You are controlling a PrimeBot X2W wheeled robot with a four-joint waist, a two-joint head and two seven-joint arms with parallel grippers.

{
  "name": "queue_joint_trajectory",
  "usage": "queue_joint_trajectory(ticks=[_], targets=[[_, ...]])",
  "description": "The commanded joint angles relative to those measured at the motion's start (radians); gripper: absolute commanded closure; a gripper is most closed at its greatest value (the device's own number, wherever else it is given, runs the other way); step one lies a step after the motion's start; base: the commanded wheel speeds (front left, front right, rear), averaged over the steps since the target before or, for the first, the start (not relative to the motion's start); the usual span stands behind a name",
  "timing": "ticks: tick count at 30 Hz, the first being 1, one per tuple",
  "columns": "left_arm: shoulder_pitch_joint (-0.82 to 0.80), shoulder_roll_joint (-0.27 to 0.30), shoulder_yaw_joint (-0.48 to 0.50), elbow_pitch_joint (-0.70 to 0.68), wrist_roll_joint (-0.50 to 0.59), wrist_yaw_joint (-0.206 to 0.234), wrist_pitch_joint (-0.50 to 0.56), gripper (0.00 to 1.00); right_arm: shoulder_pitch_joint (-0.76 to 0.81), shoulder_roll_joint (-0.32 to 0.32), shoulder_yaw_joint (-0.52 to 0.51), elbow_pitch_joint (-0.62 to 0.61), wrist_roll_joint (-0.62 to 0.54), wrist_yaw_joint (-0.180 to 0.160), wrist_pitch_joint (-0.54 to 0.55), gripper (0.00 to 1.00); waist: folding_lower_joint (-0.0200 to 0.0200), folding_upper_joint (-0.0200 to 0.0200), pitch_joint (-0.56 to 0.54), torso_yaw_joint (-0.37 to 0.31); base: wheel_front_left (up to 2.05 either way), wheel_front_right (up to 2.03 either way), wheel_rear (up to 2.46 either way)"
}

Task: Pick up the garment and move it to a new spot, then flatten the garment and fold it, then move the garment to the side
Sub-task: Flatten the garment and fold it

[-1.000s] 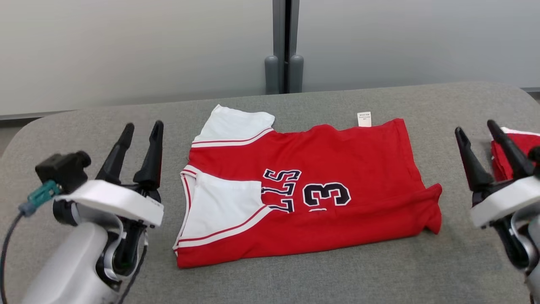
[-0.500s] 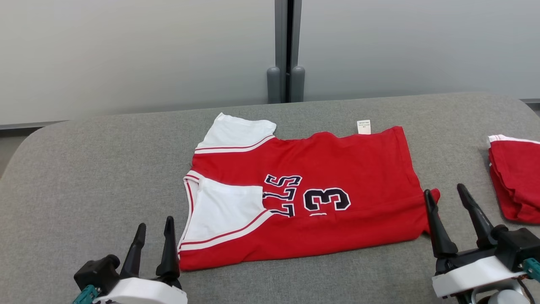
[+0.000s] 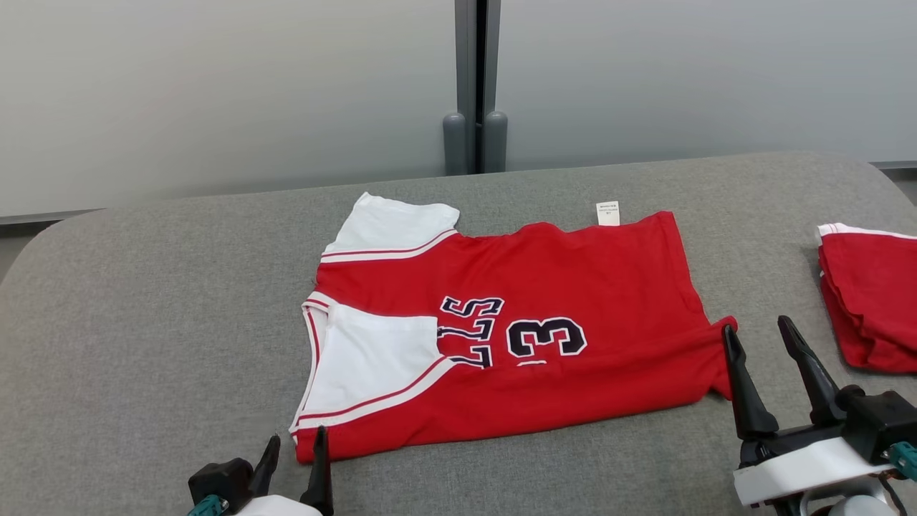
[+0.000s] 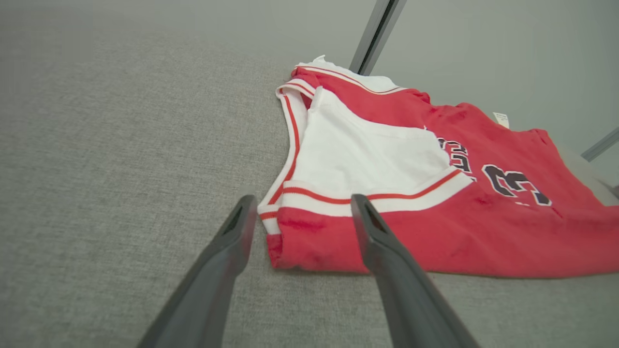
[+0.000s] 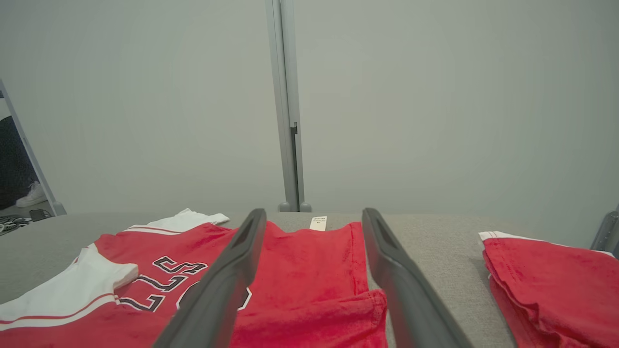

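A red jersey (image 3: 544, 287) with white sleeves, dark lettering and the number 3 lies folded in half on the grey table (image 3: 143, 301). Its white care tag (image 3: 607, 213) sticks out at the far edge. My left gripper (image 3: 295, 450) stands open at the jersey's near left corner (image 4: 290, 251), just short of the cloth, its fingers (image 4: 232, 241) straddling that corner in the left wrist view. My right gripper (image 3: 758, 340) is open beside the near right corner (image 5: 372, 302), holding nothing.
A second folded red garment (image 3: 870, 301) lies at the table's right edge, also seen as a red pile (image 5: 556, 285) in the right wrist view. A grey partition with a vertical post (image 3: 473, 79) stands behind the table. Bare cloth surface spreads to the left.
Both arms moved from the sides to the jersey's near corners, the left one dropping; the left gripper then slid right toward the left corner. The camera shifted slightly. The jersey lies unmoved.
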Motion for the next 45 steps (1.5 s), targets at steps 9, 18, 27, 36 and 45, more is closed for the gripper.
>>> queue_joint_trajectory(ticks=[9,18,27,36,45], targets=[[-0.079,0.005,-0.027,0.179,-0.034,0.054,0.0,0.0,-0.003,-0.009,0.01,0.01,0.015,0.0,-0.003,0.0,0.0,0.0,0.008,-0.032,0.0,0.0,0.0],[-0.136,0.004,-0.06,0.304,-0.052,0.037,0.013,1.0,-0.01,-0.013,-0.004,0.038,0.018,0.0,-0.003,0.0,0.0,0.0,0.015,-0.045,0.0,0.0,0.0],[-0.188,0.006,-0.046,0.294,-0.063,0.015,0.001,1.0,-0.023,-0.003,-0.047,0.115,0.034,0.0,-0.003,0.0,0.0,0.0,0.031,-0.022,0.0,0.0,0.0],[-0.138,0.006,0.052,0.052,0.044,0.019,0.0,1.0,-0.097,0.033,-0.039,0.334,0.118,0.0,0.027,0.0,0.0,0.0,0.058,0.016,0.0,0.0,0.0],[-0.117,0.005,0.063,-0.02,0.072,-0.002,0.0,1.0,-0.212,0.052,-0.016,0.551,0.177,0.0,0.056,0.0,0.0,0.0,0.083,0.047,0.0,0.0,0.0]])
